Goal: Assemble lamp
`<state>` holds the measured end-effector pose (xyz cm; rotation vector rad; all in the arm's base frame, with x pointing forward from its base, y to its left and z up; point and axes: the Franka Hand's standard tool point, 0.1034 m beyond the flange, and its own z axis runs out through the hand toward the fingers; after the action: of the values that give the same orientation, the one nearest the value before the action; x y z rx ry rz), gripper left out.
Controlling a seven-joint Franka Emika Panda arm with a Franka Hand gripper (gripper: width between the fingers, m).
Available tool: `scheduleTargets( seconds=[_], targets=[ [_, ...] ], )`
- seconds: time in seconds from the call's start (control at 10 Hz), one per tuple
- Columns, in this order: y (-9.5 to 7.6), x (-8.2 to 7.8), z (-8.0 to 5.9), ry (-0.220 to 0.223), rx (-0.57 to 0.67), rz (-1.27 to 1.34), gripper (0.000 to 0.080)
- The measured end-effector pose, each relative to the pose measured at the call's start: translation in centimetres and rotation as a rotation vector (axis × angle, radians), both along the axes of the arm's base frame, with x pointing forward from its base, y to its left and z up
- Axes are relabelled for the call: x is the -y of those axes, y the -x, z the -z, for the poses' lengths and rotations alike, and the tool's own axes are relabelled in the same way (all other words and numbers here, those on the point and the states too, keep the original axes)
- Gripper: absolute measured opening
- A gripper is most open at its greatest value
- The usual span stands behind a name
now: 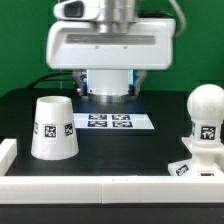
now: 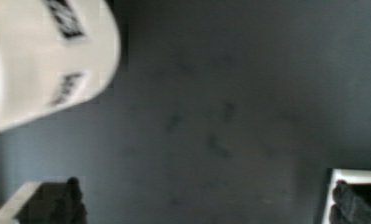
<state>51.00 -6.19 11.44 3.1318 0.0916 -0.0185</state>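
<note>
The tapered white shade [image 1: 53,127] stands wide end down on the black table at the exterior view's left. It also shows in the wrist view [image 2: 40,60] as a curved white wall with tags. The round-headed bulb [image 1: 205,110] stands upright at the exterior view's right, directly over the low sloped base [image 1: 190,165]. I cannot tell whether it is seated in the base. My gripper [image 2: 203,205] is open and empty over bare table, its fingers [image 2: 49,202] wide apart. In the exterior view it hangs in front of the robot's base.
The marker board [image 1: 108,122] lies flat in the middle of the table, just in front of the arm. A white rail [image 1: 100,190] runs along the front edge, with a short piece [image 1: 8,150] at the exterior view's left.
</note>
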Motion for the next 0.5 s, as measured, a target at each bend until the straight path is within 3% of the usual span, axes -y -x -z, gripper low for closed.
scheduleTargets(
  seconds=[0.1,0.5],
  targets=[
    [0.3,1.4,0.0,0.001,-0.001,-0.003,0.0698],
    [0.6,3.1,0.3,0.002,-0.004,0.007,0.0698]
  ],
)
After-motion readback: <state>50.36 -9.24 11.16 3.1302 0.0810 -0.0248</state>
